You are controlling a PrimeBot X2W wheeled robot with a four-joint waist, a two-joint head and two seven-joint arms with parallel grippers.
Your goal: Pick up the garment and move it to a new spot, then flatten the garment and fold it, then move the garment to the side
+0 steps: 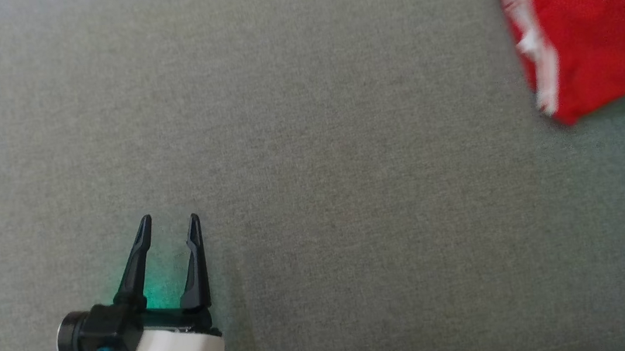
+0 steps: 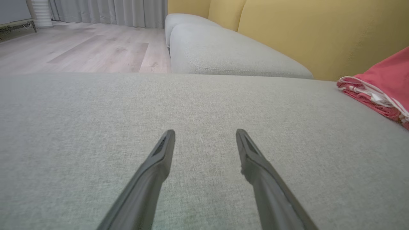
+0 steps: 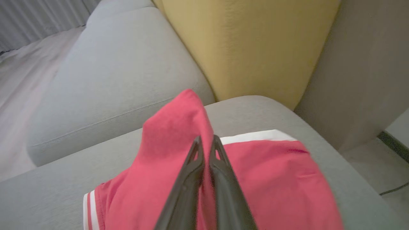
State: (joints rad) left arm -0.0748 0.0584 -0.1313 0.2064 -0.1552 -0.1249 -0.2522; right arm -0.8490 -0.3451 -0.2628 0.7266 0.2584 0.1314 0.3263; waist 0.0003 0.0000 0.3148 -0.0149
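Observation:
The garment (image 1: 595,25) is red with white trim and sits at the upper right of the head view, on the grey cushion. In the right wrist view my right gripper (image 3: 206,139) is shut on a raised fold of the garment (image 3: 172,137), which peaks up between the fingers. From the left wrist view the garment (image 2: 380,86) shows at the right edge. My left gripper (image 1: 168,221) hovers over bare cushion at the lower left, open and holding nothing, also seen as the left gripper (image 2: 205,132) from its own wrist.
The grey sofa seat (image 1: 308,140) spreads under everything. Yellow back cushions (image 2: 303,28) rise behind it, and another grey seat cushion (image 2: 223,54) lies beyond. Wooden floor (image 2: 80,48) lies to the left of the sofa, with curtains behind.

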